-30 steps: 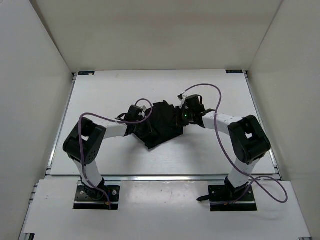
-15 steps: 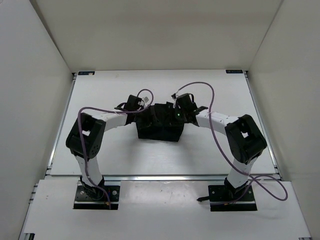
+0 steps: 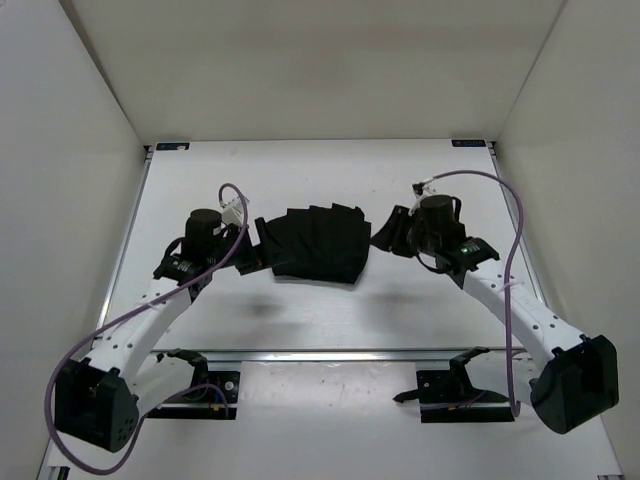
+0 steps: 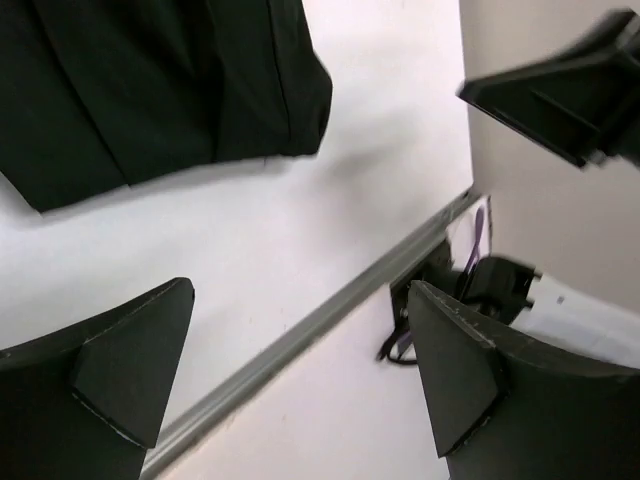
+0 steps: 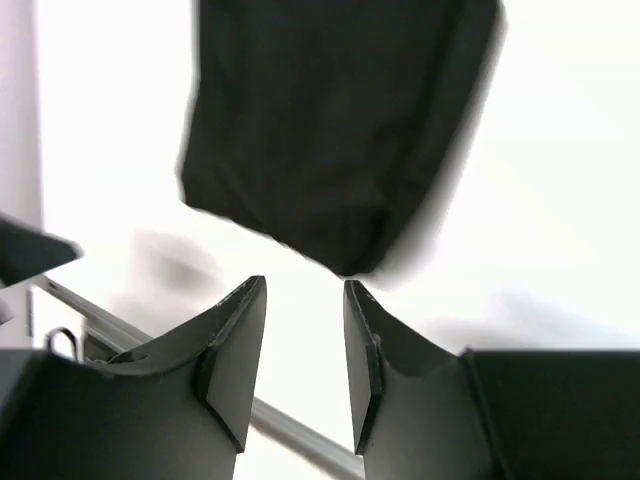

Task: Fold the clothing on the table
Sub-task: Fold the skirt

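Where the large flat white rectangular tabletop (image 3: pixel 300 315) has its middle, one plain black soft fabric garment (image 3: pixel 316 244) lies in a compact, roughly rectangular bundle with pleat-like creases on top, between the two white arms. Left black two-finger gripper (image 4: pixel 300 300): near the garment's left edge, jaws spread wide, nothing between them, only bare tabletop beneath; the fabric lies apart from both fingers. Right black two-finger gripper (image 5: pixel 304 295): near the garment's right edge, jaws parted by a narrow gap, nothing held; the blurred fabric edge lies just beyond the fingertips, and contact cannot be told.
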{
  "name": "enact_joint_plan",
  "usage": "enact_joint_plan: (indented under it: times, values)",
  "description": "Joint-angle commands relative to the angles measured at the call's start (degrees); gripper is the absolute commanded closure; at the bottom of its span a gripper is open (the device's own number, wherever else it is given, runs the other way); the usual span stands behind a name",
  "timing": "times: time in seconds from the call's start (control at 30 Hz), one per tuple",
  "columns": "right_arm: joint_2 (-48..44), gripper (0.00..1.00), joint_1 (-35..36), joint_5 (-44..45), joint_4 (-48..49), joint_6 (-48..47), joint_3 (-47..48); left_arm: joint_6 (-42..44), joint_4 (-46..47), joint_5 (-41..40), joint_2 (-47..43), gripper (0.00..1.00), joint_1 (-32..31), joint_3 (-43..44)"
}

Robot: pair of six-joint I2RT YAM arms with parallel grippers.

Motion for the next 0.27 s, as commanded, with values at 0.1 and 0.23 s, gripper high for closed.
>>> enact_joint_plan:
  times: [0.1,0.23]
  values:
    - [-2.47,0.65,0.12,1.49,-1.87,1.15,-2.69,5.62,-12.06,-2.5,-6.32,0.01,-2.09,-0.1]
    - [0.23,0.62,3.44,1.92,-1.95,0.8,-1.28,10.19,-18.75,-5.64,-5.98,0.01,-0.42,2.52]
